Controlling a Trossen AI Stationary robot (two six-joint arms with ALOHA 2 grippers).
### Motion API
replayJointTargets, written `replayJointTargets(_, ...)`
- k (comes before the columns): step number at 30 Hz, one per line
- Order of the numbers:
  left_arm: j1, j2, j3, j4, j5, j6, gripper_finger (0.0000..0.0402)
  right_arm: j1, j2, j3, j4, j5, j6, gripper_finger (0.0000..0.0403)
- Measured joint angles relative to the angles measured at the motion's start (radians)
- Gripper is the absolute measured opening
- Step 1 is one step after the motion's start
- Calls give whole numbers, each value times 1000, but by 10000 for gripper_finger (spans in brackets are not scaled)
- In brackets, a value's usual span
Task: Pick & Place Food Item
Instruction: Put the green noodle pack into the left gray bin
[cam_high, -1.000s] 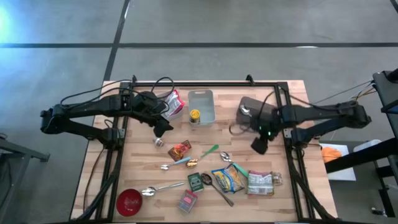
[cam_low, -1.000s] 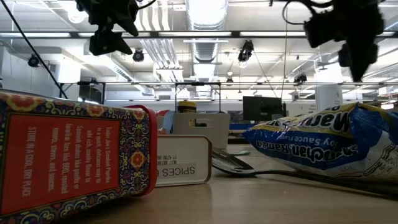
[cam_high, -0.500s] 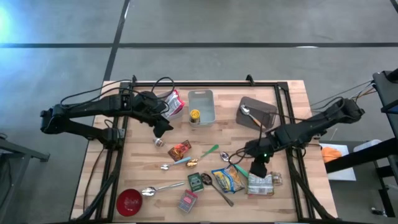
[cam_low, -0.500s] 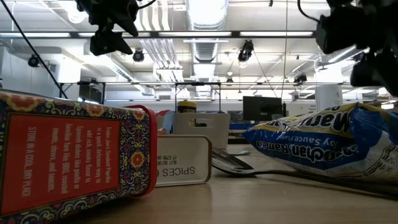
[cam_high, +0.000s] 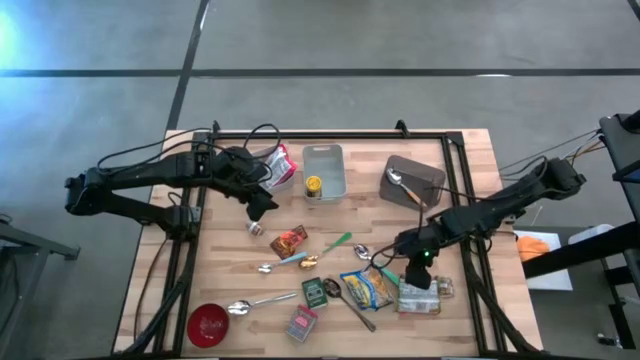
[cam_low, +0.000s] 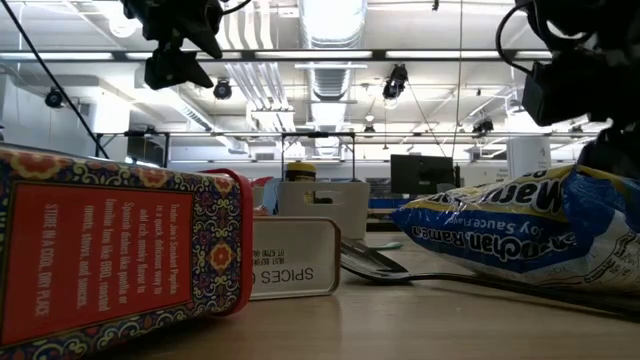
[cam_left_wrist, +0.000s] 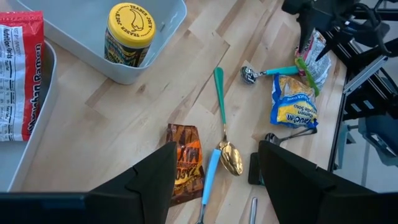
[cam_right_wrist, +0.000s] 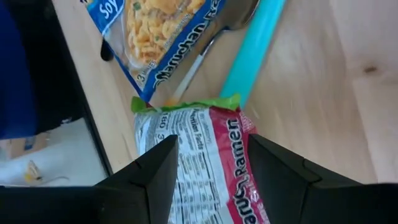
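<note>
pale wood makes up the surface, crowded with packets and cutlery. the right hand now hangs low over the red-and-green ramen packet near the surface's front right; a second ago it was up beside the grey tray that holds a spoon, and half a second ago it had already swung down toward the packets. in the right wrist view its two dark fingers stand apart, released, straddling the packet's printed face without clamping it. the packet lies flat, its green edge touching a turquoise handle, with the blue-and-yellow soy ramen packet just beside it. the left hand has not moved over the last second: it hovers near the white bin containing a yellow-lidded jar, fingers spread and empty. below it lie a brown snack packet and a green-handled spoon. nothing on the surface has shifted.
</note>
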Motion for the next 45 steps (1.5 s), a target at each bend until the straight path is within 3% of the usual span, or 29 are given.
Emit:
replayJointTargets(10,0,0,0,0,0,-7,228,-4,9,-92,204,-58,12,192)
replayJointTargets(25,0,0,0,2,0,-34,228,-5,118,-78,201,-53,-33,192)
replayJointTargets(45,0,0,0,11,0,-33,228,-46,86,-6,120,3,-89,192)
